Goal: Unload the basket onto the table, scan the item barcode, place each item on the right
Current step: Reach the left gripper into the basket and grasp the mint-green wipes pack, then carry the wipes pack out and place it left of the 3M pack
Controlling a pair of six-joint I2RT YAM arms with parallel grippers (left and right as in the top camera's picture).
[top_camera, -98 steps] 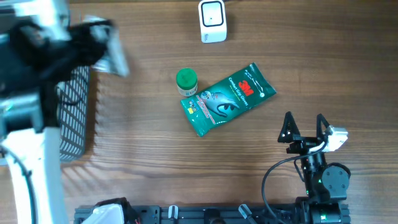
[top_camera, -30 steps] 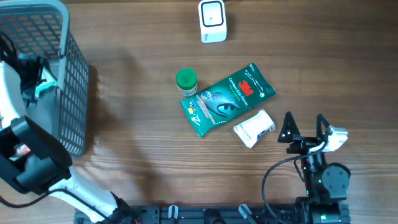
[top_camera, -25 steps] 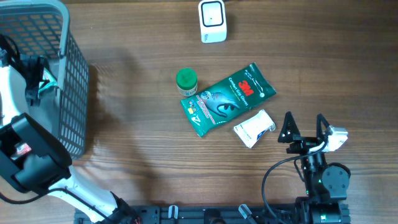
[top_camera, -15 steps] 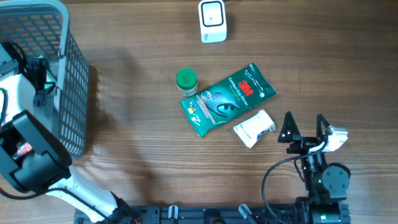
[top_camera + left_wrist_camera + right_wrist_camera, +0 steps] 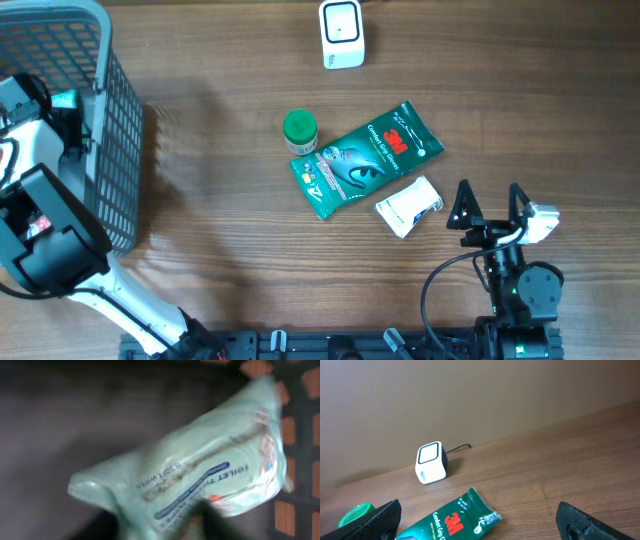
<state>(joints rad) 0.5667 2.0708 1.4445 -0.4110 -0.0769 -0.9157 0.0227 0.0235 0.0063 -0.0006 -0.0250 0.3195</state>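
Wood-grain surface (image 5: 230, 260) is carrying five things. White packet (image 5: 409, 205) is lying just left of the right pincer (image 5: 489, 188). Green pouch (image 5: 365, 158) and green-capped bottle (image 5: 300, 130) are sitting farther left. White scanner (image 5: 342, 33) is standing well ahead. Wire basket (image 5: 110, 150) is resting far left.

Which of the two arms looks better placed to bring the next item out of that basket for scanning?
Left. The left hand is inside the basket, close up to a pale green wipes pack. The right hand sits open, far from the basket.
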